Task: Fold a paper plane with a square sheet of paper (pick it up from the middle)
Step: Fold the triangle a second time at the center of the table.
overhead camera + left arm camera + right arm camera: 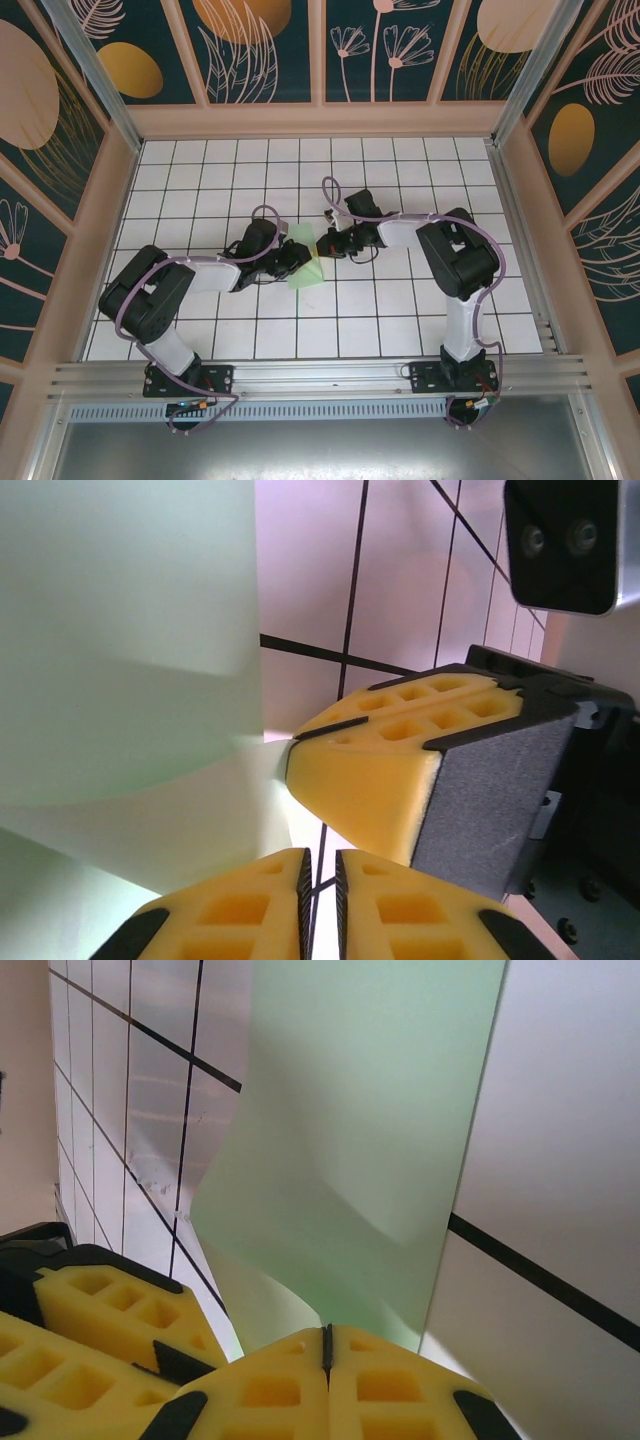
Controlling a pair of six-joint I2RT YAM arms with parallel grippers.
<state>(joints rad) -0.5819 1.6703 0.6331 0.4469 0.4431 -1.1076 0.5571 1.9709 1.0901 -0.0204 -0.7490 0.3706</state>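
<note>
The pale mint-green sheet of paper (306, 262) is folded and creased, held up between the two arms over the middle of the table. My right gripper (325, 246) is shut on its lower edge; in the right wrist view the paper (370, 1130) rises straight out of the closed fingertips (326, 1328). The left gripper (296, 262) sits just beside it. In the left wrist view its jaws (320, 855) stand a narrow slit apart, a grid line showing through and nothing between them. There the paper (120, 630) hangs at the left, pinched by the right gripper's yellow fingers (370, 770).
The white tiled table (400, 320) is walled by wooden panels (320, 120) at the back and both sides. The left gripper's yellow fingers (100, 1310) press close at the lower left of the right wrist view. An aluminium rail (320, 375) runs along the near edge.
</note>
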